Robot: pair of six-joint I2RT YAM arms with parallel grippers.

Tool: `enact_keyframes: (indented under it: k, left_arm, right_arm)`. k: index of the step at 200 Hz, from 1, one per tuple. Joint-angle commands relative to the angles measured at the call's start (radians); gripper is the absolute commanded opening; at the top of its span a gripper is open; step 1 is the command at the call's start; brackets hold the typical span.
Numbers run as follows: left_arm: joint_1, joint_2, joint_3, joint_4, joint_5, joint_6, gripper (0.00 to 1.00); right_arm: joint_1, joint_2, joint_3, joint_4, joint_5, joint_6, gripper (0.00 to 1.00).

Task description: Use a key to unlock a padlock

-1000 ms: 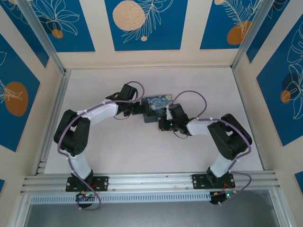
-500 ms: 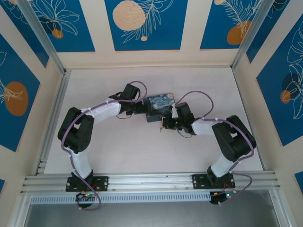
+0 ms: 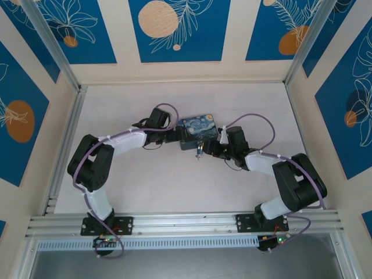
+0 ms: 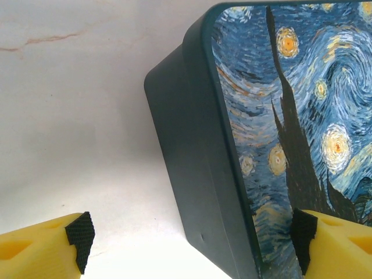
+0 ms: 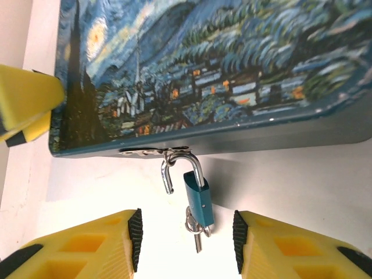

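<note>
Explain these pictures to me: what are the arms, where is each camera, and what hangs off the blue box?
Two small robot arms are bolted at the near edge of a table. The wide picture comes from a fixed camera above and behind them; the close-ups come from cameras on each wrist, so the yellow blocks are the arms' own fingers. On the table sits a blue box with a starry-night lid. A small teal padlock hangs from its hasp, shackle swung open, a key in its underside. The left gripper, open, straddles a box corner; the right gripper, open, frames the padlock without touching it.
</note>
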Motion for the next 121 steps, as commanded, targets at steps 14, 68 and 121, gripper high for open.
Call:
enact_keyframes:
  k: [14,68,121]
  left_arm:
    - [-0.029,0.001,-0.074,-0.131,-0.008,0.000,0.88]
    - [-0.038,0.001,-0.072,-0.130,-0.007,-0.007,0.87]
    - [-0.038,0.000,-0.070,-0.132,-0.008,-0.007,0.87]
  right_arm:
    - [0.004,-0.018,-0.014,-0.015,0.019,0.011,0.47]
    - [0.059,0.068,0.014,-0.007,0.066,0.006,0.45]
    - [0.097,0.145,0.025,0.021,0.107,0.014,0.41]
